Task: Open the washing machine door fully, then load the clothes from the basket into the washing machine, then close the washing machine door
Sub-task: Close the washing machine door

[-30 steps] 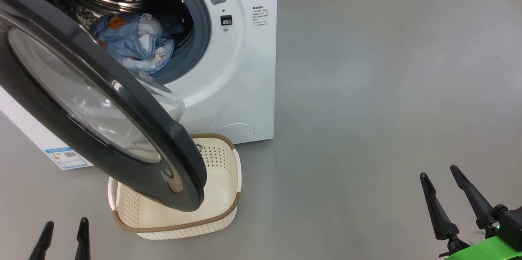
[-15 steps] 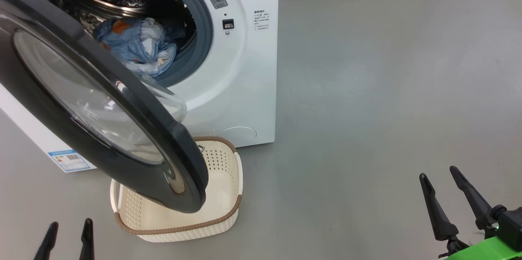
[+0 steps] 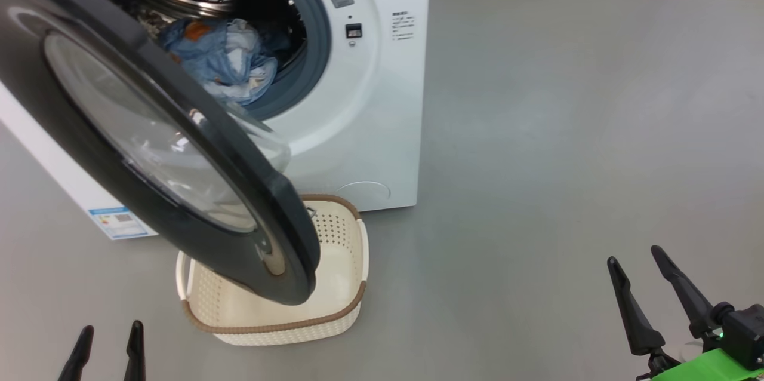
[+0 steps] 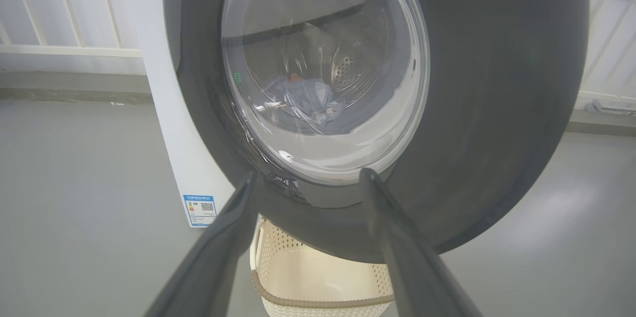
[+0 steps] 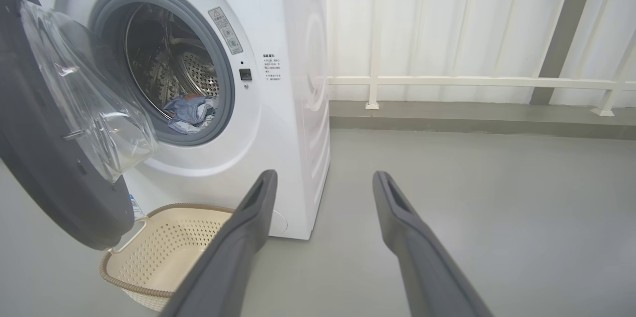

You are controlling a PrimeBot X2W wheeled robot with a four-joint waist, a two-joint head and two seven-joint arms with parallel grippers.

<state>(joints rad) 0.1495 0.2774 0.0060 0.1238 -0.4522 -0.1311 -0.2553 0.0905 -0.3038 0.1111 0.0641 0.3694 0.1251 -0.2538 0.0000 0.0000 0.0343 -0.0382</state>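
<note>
The white washing machine (image 3: pixel 382 118) stands at the upper left with its black round door (image 3: pixel 77 88) swung out over the basket (image 3: pixel 352 309). The clothes (image 3: pixel 224 58), light blue with an orange patch, lie inside the steel drum. What shows of the cream basket holds nothing. My left gripper (image 3: pixel 112 328) is open at the lower left, a short way in front of the door's outer face (image 4: pixel 497 108). My right gripper (image 3: pixel 634 255) is open at the lower right, well clear of the machine (image 5: pixel 288 123). In the right wrist view the clothes (image 5: pixel 191 111) show through the opening.
Grey floor (image 3: pixel 567 130) spreads wide to the right of the machine. A white railing (image 5: pixel 472 81) and a low kerb run along the wall behind. A blue label sticker (image 3: pixel 117 221) sits low on the machine's side. The door overhangs the basket's left half.
The whole head picture has shifted a little to the right, so the camera has moved. Door, basket and clothes keep their places relative to one another, but the right gripper has come a little nearer to them.
</note>
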